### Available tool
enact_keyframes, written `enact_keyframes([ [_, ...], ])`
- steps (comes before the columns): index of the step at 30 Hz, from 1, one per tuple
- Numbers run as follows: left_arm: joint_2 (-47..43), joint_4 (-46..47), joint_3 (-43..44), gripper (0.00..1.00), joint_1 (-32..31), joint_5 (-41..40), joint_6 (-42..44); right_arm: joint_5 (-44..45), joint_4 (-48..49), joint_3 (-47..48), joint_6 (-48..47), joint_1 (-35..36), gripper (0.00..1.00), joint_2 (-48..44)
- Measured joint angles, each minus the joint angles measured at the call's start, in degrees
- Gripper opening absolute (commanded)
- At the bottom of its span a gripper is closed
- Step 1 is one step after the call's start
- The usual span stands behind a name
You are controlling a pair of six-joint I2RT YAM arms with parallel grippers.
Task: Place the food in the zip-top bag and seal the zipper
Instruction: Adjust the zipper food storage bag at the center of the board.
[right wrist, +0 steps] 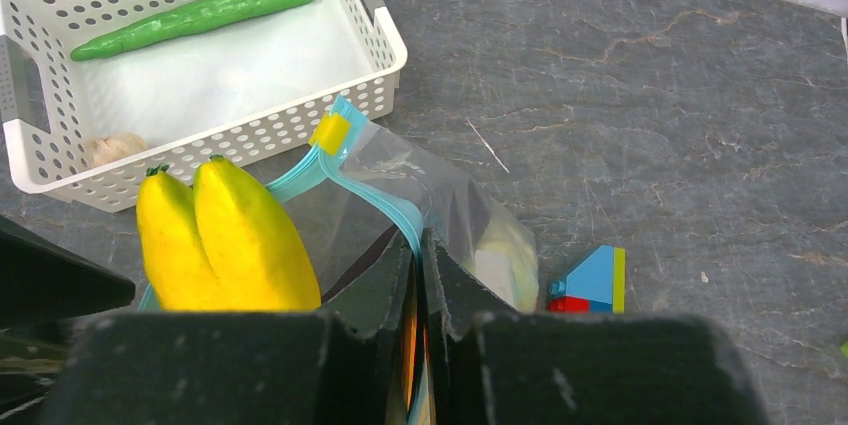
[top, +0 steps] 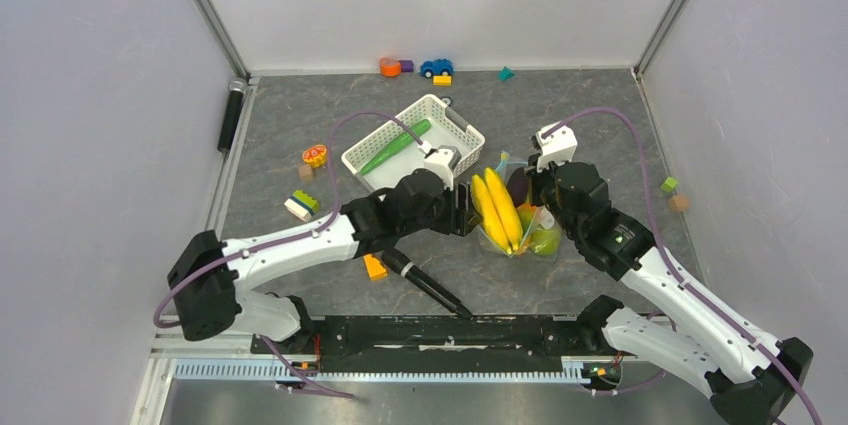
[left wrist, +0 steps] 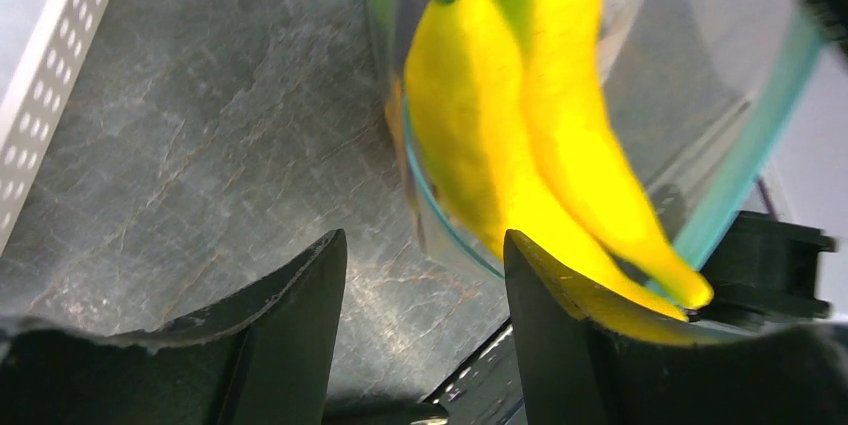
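Left pincer [left wrist: 425, 245] stood with jaws apart, the yellow bananas [left wrist: 520, 125] just ahead of it, poking into the zip-top bag [right wrist: 440, 185]. Right pincer [right wrist: 420, 245] was clamped together on the bag's blue zipper [right wrist: 375, 190], bananas at its left

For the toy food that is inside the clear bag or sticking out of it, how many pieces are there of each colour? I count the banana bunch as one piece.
Yellow, banana bunch: 1
Purple, eggplant: 1
Orange, pepper: 1
Green, pear: 1
Total: 4
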Motion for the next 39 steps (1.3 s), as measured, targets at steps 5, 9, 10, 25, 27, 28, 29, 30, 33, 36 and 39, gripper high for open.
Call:
enact_keyframes([
  [5, 4.37, -1.44, 0.39, 0.50, 0.02, 1.14, -0.44, -0.02, 0.00, 0.00, 0.00, 0.00, 0.11, 0.02],
  [9, 8.44, -1.90, 2.25, 0.11, 0.00, 2.67, -0.72, -0.02, 0.02, 0.00, 0.00, 0.00, 0.11, 0.07],
  [10, 9.29, -2.08, 2.73, 0.03, 0.00, 2.91, -0.81, -0.04, 0.00, 0.00, 0.00, 0.00, 0.11, 0.07],
  [25, 4.26, -2.73, 6.51, 0.02, 0.00, -4.07, 3.28, -7.74, 0.11, 0.00, -1.81, 0.00, 0.11, 0.02],
  [27, 2.64, -2.49, 7.91, 0.02, 0.00, -5.75, 4.79, -9.27, 0.39, 0.00, -2.01, 0.00, 0.11, -0.22],
  [28, 1.79, -2.36, 8.57, 0.02, 0.00, -6.69, 5.68, -9.94, 0.61, 0.00, -2.03, 0.00, 0.11, -0.57],
  [29, 1.03, -2.21, 9.11, 0.02, 0.00, -7.34, 6.56, -10.36, 0.81, 0.00, -2.05, 0.00, 0.11, -1.14],
  [30, 0.48, -2.05, 9.44, 0.02, 0.00, -8.00, 7.19, -10.75, 1.05, 0.00, -2.08, 0.00, 0.11, -1.64],
  [33, -1.18, -1.60, 10.05, 0.02, 0.00, -9.20, 9.20, -11.69, 2.10, 0.00, -2.01, 0.00, 0.11, -3.45],
  [36, -2.34, -0.83, 10.05, 0.02, 0.00, -9.31, 10.58, -12.44, 4.13, 0.02, -1.92, 0.00, 0.12, -5.01],
  [39, -2.32, -0.46, 10.05, 0.02, 0.00, -9.42, 11.65, -12.15, 5.35, 0.02, -1.86, 0.00, 0.13, -5.75],
])
